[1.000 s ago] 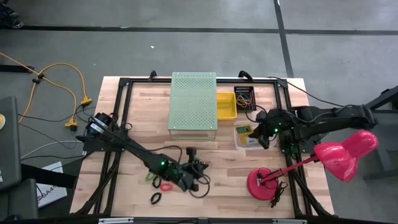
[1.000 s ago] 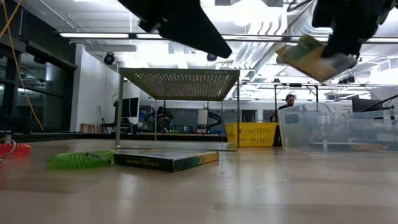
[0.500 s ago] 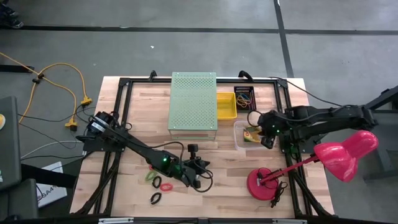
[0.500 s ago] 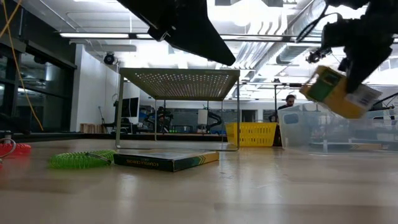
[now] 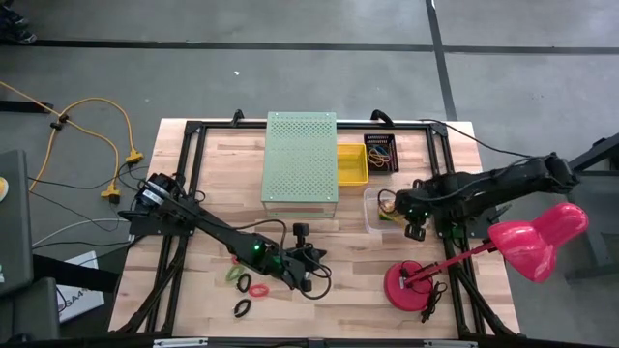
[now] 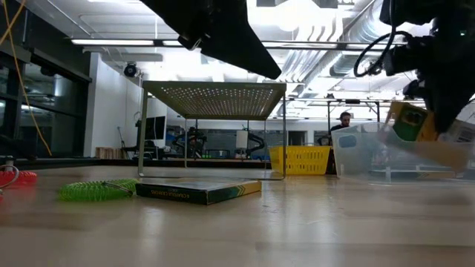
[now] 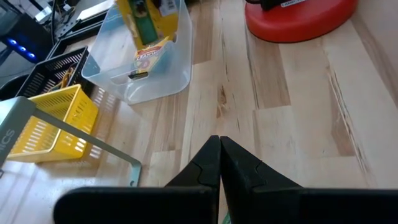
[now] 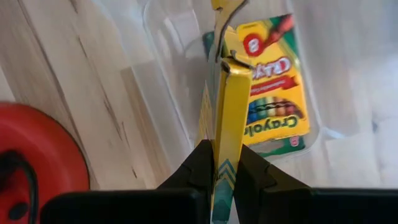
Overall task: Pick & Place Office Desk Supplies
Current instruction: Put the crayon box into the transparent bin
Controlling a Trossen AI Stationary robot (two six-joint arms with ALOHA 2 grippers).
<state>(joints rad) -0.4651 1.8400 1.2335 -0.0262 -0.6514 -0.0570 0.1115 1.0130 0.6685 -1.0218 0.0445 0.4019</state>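
High view shows the right gripper [image 5: 414, 229] at the near edge of the clear plastic bin [image 5: 370, 215], right of the pale-green perforated box [image 5: 301, 159] and behind the red lamp base [image 5: 412, 284]. Right wrist view confirms its fingers are pinched on a crayon box [image 8: 229, 112] held edge-on over the bin, where a second crayon box [image 8: 273, 84] already lies flat on the bin floor. Low view has the held box partly below the bin wall, so the step in hand is judged to be placement, nearly complete. The next move calls for a slight further descent, then parting the fingers so the box drops beside or onto the one below; released edge-on, it may tip against the wall. The left gripper [image 5: 302, 263] waits low over the front middle of the table, fingers pressed together and holding nothing, as the left wrist view shows. Still to be collected: a third crayon box [image 6: 197, 190] lying flat on the table, plus green [image 5: 234, 275], red [image 5: 257, 288] and black [image 5: 242, 307] elastic bands near the left gripper. A yellow basket [image 5: 352, 164] and black tray [image 5: 380, 153] stand behind the bin.
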